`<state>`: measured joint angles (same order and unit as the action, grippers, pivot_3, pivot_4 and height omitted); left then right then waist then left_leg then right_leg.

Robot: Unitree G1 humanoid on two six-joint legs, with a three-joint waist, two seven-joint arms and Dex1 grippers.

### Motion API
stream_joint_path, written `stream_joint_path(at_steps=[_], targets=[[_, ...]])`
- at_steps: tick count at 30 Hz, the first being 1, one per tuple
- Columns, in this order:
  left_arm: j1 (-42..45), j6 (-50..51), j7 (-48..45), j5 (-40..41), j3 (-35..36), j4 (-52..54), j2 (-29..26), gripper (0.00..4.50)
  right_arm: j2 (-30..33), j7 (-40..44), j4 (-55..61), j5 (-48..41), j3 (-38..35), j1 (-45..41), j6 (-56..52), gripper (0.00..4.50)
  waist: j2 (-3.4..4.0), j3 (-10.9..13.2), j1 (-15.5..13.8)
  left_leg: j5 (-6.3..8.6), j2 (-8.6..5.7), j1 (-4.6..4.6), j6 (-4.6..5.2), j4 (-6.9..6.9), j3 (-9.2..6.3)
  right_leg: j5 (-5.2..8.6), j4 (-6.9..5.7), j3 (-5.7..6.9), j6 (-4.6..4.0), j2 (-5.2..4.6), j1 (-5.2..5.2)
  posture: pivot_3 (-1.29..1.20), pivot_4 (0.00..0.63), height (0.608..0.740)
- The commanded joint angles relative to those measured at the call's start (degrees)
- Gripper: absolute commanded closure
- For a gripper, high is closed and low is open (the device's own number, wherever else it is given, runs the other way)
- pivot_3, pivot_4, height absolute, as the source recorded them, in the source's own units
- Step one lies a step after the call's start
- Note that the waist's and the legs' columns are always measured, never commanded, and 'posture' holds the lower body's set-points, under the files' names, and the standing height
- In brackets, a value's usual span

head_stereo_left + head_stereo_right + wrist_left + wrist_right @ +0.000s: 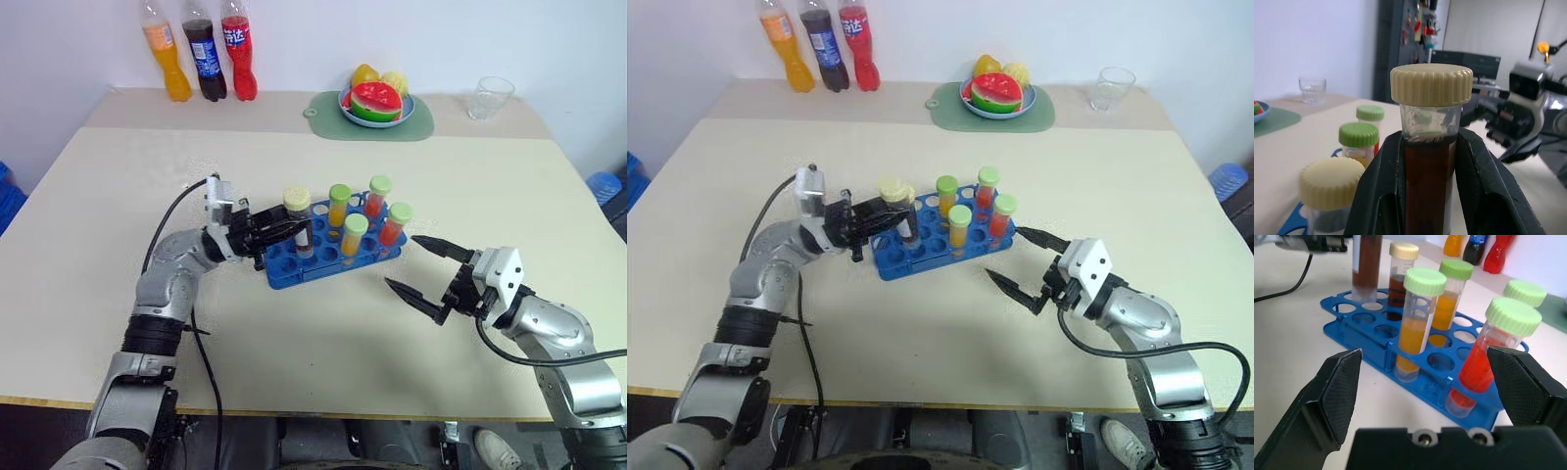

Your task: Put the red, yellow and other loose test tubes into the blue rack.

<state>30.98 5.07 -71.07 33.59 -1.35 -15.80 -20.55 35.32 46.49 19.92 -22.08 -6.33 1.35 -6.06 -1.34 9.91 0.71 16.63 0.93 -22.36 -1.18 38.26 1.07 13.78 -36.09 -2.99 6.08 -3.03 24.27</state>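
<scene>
Left eye view takes in a pale desk (323, 323) that fills most of the scene. Near its middle sits the blue rack (323, 250), a low block with rows of round holes. Four green-capped tubes stand upright in it: two with yellow liquid (338, 208) (354, 238) and two with red liquid (377, 199) (395, 225).

The left gripper (284, 231) reaches in level from the rack's left side, its black fingers (1376, 196) clamped around a tube of dark brown liquid (1426, 181) just below its pale yellow cap (1431, 84). That tube is upright over the rack's left end; in the right wrist view its bottom hangs above the rack. A second brown tube with a pale cap (1400, 276) stands in the rack just beside it.

The right gripper (417, 268) hovers just off the rack's right end, its two fingers (1334, 391) spread wide and holding nothing, pointing toward the red tubes.

Along the far edge stand three soda bottles (201, 54), orange, dark and red, a green mat (323, 113) carrying a blue plate of fruit (377, 103), and a clear glass (489, 97).
</scene>
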Motion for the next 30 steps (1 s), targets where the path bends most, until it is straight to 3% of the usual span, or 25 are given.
stream_joint_path(at_steps=[1, 10, 30], targets=[[0.9, -4.4, -1.6, -3.8, -1.0, -1.5, 0.7, 3.48, 1.1, -0.2, 1.6, -0.4, -1.6, 0.3, -0.9, 0.00, 0.00, 0.0, 0.0, 0.00, 0.00, 0.00, 0.01, 0.00, 0.00, 0.00, 0.00, 0.00, 0.00, 0.01, 0.00, 0.00, 0.150, 0.740], [-1.3, -11.4, -1.6, -10.7, -2.9, -4.0, 1.3, 3.48, 2.3, 0.6, 2.2, -1.6, -3.8, 2.3, -1.7, 0.00, 0.02, 0.0, 0.0, 0.01, 0.03, 0.04, 0.02, 0.00, -0.02, 0.00, -0.02, -0.01, 0.00, 0.04, -0.02, 0.00, 0.150, 0.740], [-4.1, -6.4, -1.5, -8.4, -2.5, 1.1, 1.3, 3.48, 1.4, 0.7, 2.8, -1.1, -2.9, 3.1, -0.9, 0.00, 0.04, -0.1, 0.0, 0.03, 0.06, 0.07, 0.05, 0.00, -0.04, 0.00, -0.02, -0.01, 0.00, 0.08, -0.07, 0.00, 0.150, 0.740]])
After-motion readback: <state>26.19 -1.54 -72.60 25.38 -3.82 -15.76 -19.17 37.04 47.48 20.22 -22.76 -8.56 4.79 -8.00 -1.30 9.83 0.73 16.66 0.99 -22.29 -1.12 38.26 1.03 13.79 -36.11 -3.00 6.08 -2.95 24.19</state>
